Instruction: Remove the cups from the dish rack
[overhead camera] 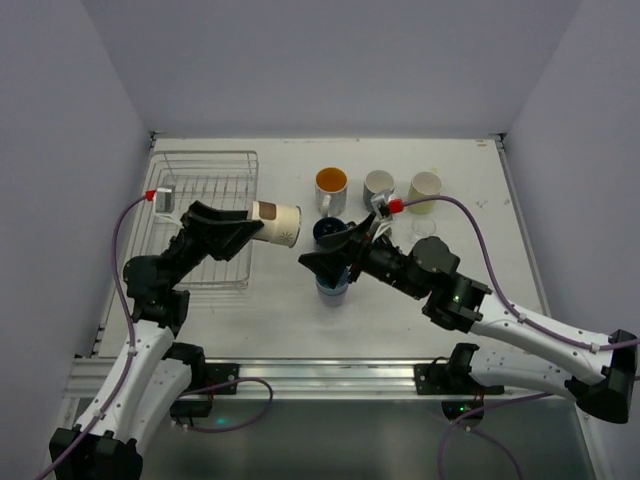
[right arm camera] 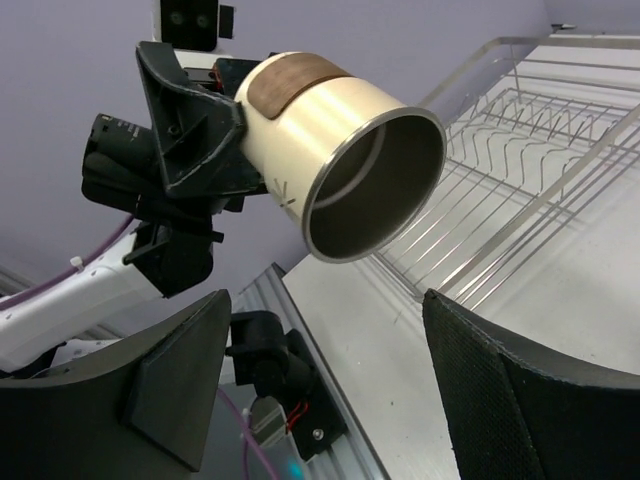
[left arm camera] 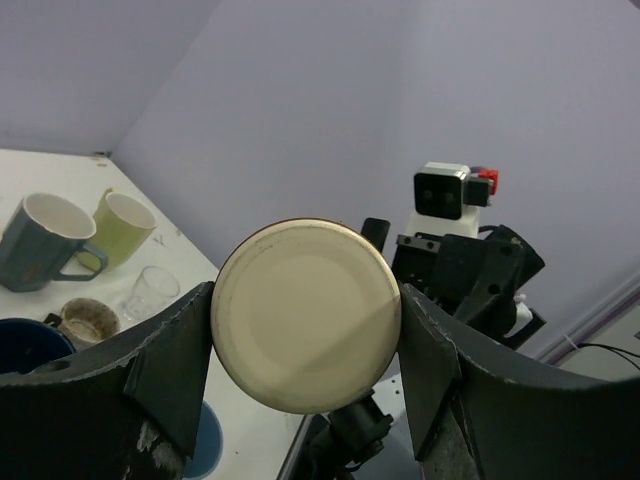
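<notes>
Left wrist view shows the left gripper (left arm camera: 305,345) squeezing the beige cup (left arm camera: 305,300) from both sides, with the cup's round bottom facing the camera. Seen from above, the beige cup lies sideways in the air, just past the right side of the dish rack (overhead camera: 215,185). Its open mouth points at the right gripper (right arm camera: 325,300). The right gripper is spread wide with nothing in it, near the cup's mouth but not touching.

The dish rack sits by the left edge of the table (overhead camera: 480,300), toward the far left corner. Near the far edge stand the orange-inside cup (overhead camera: 331,181), the grey cup (overhead camera: 378,183) and the yellow-green cup (overhead camera: 425,187) in a row. The tiny glass (overhead camera: 425,226) stands just in front of the yellow-green cup. The navy cup (overhead camera: 328,230) and the light blue cup (overhead camera: 335,288) stand mid-table, partly hidden by the right gripper.
</notes>
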Tool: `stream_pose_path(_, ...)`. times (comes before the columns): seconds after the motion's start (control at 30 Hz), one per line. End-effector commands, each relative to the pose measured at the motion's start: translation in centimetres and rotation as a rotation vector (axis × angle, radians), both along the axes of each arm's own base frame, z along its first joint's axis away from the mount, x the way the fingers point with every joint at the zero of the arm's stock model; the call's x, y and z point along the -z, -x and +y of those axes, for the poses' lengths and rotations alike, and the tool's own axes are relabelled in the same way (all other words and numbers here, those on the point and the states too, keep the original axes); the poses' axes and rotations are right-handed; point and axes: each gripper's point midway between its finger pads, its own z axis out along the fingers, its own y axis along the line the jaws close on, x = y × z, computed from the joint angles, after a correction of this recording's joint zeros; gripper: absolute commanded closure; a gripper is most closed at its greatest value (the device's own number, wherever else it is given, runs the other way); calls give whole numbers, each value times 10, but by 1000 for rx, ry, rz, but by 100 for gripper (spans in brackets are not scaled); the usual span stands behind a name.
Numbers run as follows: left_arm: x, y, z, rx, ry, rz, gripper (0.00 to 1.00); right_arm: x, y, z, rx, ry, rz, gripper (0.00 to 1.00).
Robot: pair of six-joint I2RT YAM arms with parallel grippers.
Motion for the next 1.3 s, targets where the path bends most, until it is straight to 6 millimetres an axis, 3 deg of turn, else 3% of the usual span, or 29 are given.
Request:
stream_pose_path(0.0,-7,20,-6,82,46,-16,77,-30,4,13,-61,-80,-30,22)
stream_pose_path(0.27,9,22,-11,103,41,15,77,-46,7,39,-147,-102,-46,34)
stream_pose_path(0.4,12,26,-15,124,38,15,75,-48,2,48,-150,-123,-38,46)
stream_pose_path(0.47,17,28,-15,125,37,23,57,-46,0,50,-142,-136,-26,63)
stream_pose_path(0.5,19,28,-16,129,33,30,41,-45,-3,49,-125,-139,-18,76)
stream_pose_path(0.57,25,29,-17,136,16,39,24,-36,-8,46,-92,-125,4,93)
stream_pose_path(0.6,32,25,-17,125,-10,59,10,-38,-8,40,-76,-126,2,100)
stream_pose_path(0.67,30,25,-17,110,-42,48,0,-21,-13,32,-27,-70,30,100)
stream_pose_path(0.73,42,17,-17,72,-125,76,0,-19,-10,18,-5,-42,22,100)
stream_pose_path(0.77,30,16,-14,39,-147,38,0,1,-13,11,30,20,57,100)
stream_pose_path(0.8,44,9,-12,5,-224,62,0,8,-13,4,50,53,58,100)
stream_pose_path(0.83,31,5,-7,-49,-247,34,0,9,-10,-6,63,71,60,100)
stream_pose_path(0.87,30,3,-3,-81,-283,23,0,32,-12,-18,103,166,96,100)
stream_pose_path(0.9,42,-1,1,-112,-353,31,0,41,-12,-27,128,219,105,100)
stream_pose_path(0.93,35,-3,5,-151,-376,13,0,43,-11,-38,152,251,110,100)
stream_pose_path(0.97,40,-6,10,-182,-441,-19,0,67,-12,-55,194,359,152,100)
stream_pose_path(1.0,58,-6,15,-193,-499,43,0,78,-13,-66,219,414,173,100)
stream_pose_path(1.07,72,-13,29,-278,-578,68,0,109,-12,-95,275,565,237,100)
stream_pose_path(1.13,102,-17,48,-359,-691,127,0,132,-9,-108,272,649,279,100)
stream_pose_path(1.27,130,-11,66,-427,-765,151,0,187,-7,-126,254,847,402,100)
